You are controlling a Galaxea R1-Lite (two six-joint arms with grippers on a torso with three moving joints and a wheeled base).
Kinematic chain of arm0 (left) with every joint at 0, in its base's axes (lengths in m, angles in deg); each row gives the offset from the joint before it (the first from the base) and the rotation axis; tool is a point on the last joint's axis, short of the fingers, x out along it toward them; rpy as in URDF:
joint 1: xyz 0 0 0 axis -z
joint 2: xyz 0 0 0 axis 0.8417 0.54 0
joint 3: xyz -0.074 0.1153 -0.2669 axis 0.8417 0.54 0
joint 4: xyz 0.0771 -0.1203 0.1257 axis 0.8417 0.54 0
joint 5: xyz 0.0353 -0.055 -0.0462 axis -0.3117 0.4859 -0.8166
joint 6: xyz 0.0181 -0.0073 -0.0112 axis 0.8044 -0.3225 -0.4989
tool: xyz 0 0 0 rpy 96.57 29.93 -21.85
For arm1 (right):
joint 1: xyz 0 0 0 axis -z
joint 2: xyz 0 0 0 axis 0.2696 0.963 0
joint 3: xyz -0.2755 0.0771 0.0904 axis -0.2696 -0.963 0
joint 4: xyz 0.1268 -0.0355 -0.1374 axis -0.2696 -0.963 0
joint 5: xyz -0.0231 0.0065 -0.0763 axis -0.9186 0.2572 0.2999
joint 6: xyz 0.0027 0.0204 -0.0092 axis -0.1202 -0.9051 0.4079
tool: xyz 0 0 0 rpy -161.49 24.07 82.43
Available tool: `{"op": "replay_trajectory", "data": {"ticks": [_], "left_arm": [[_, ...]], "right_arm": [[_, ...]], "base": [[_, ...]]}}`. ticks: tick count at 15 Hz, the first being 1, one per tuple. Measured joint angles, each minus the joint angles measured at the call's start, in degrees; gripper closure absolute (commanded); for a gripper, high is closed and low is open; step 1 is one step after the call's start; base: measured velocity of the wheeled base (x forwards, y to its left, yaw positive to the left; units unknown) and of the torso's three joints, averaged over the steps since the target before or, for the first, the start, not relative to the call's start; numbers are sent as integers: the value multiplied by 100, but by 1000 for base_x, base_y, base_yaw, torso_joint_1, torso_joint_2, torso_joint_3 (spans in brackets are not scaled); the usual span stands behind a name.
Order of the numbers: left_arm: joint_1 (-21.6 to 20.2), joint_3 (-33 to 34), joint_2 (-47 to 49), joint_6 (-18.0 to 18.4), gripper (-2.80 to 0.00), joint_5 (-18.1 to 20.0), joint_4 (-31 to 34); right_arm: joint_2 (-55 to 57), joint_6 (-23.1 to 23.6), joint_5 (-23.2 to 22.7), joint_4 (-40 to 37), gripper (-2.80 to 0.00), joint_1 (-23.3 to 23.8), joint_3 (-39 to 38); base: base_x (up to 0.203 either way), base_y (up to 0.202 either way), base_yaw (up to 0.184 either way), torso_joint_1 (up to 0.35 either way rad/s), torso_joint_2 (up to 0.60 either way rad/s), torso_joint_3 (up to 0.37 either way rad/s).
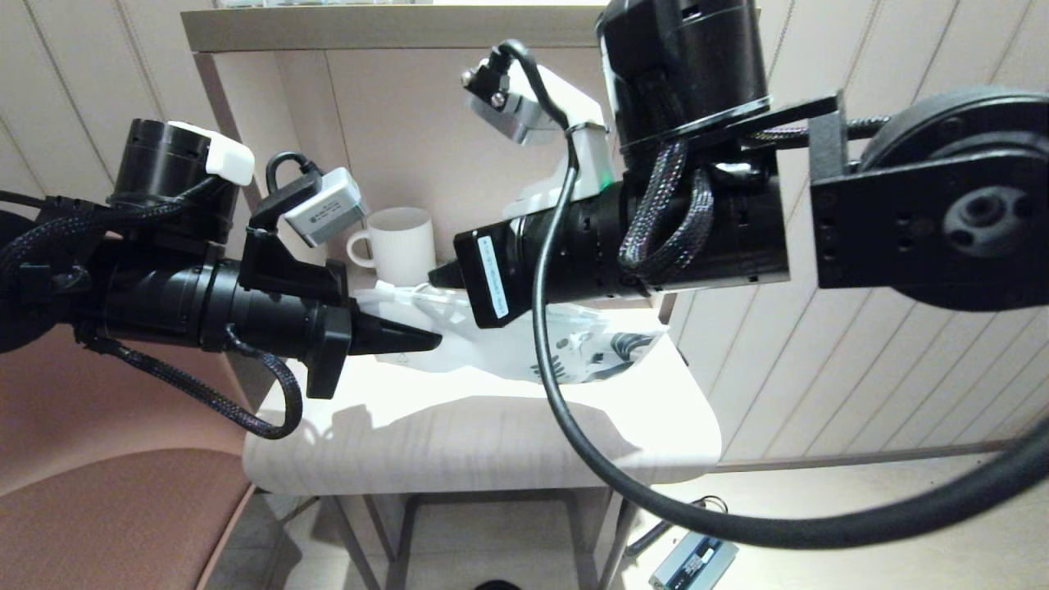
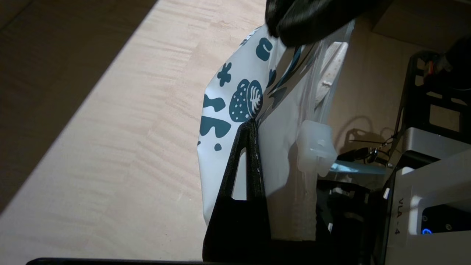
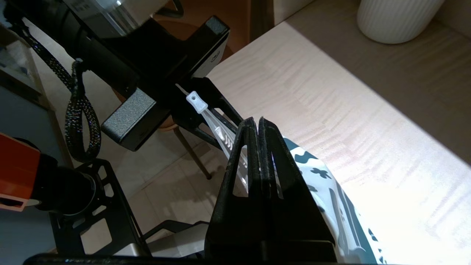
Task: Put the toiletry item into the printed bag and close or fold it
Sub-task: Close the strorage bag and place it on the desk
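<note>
From the left, the left gripper (image 1: 426,338) reaches level over the pale wooden table (image 1: 459,434), its black fingers pressed together on the near edge of the printed bag (image 1: 524,344); the left wrist view shows the bag's white film with dark blue leaf prints pinched at the fingertip, and a translucent zip slider (image 2: 315,147) sitting on the bag's top strip just beside the fingers. The bag hangs lifted between the two arms, its printed end trailing down toward the table's right side. Behind it, near the back wall, stands a white ribbed mug (image 1: 400,243), apart from the bag. To the right, the right gripper (image 3: 258,123) comes in from above the bag's far side, fingers clamped flat together on the bag's upper edge, with the patterned film spilling out below them. Whether the comb is inside the bag cannot be told; it is not plainly visible in any view.
</note>
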Motion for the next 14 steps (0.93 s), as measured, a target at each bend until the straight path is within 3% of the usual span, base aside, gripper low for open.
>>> {"op": "replay_trajectory", "data": {"ticks": [14], "left_arm": [[-4,0,62,14,0,-8,-2]], "right_arm": [[-534,10,-26,9,0,74,-469]], "base": [[0,0,0,0,0,0]]}}
